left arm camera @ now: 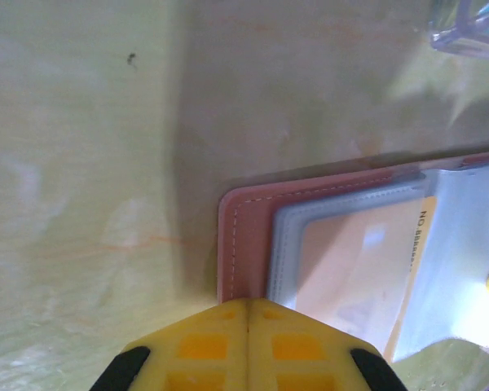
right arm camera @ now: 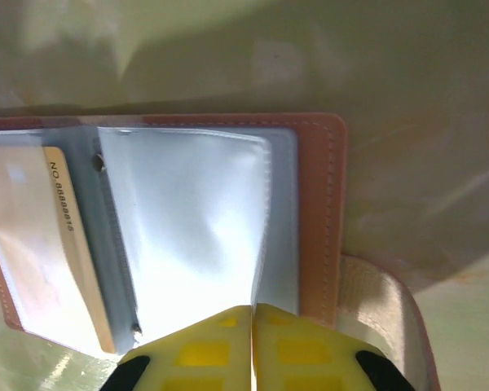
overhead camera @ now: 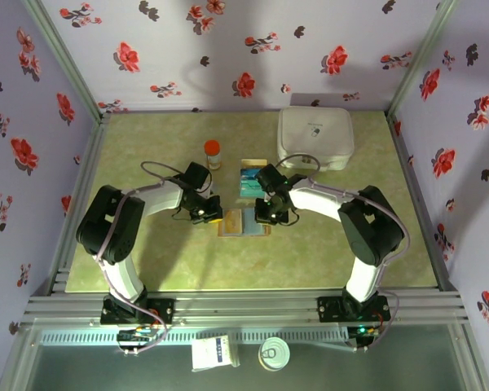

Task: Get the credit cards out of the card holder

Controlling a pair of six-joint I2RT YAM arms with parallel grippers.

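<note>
**Card holder** (overhead camera: 243, 224), brown, folding. Lay opened flat at the middle of the surface (overhead camera: 147, 261), between the two end effectors. Contained grey-blue pockets and a clear sleeve (right arm camera: 187, 212). Kept one orange-yellow credit card (right arm camera: 75, 236) lodged in its left half, with a printed number along the card's edge. Had its tab closure (right arm camera: 383, 318) spread out at the right side.

**Teal-blue credit cards** (overhead camera: 251, 181). Lay outside the holder in a clear-walled box on the surface, just behind it.

**Left end effector** (left arm camera: 246, 322). Clenched, with yellow fingertips shut flush, at the holder's stitched left edge. Gripped nothing that could be made out.

**Right end effector** (right arm camera: 253, 322). Clenched likewise, tips at the lower rim of the clear sleeve. Could not be told whether any sleeve film was pinched.

**Seen from above:**
- White rounded-square case (overhead camera: 315, 138), closed, at the far right of the surface.
- Orange-capped bottle (overhead camera: 213, 153), upright, behind the left end effector.
- Small white box (overhead camera: 212, 352) and round lid (overhead camera: 273, 353), beyond the near rail.

**Seen from the wrists:** stitching, sleeve folds and the card number. Also the clear-walled box (left arm camera: 473, 28) at the upper right corner of the left wrist view.
</note>
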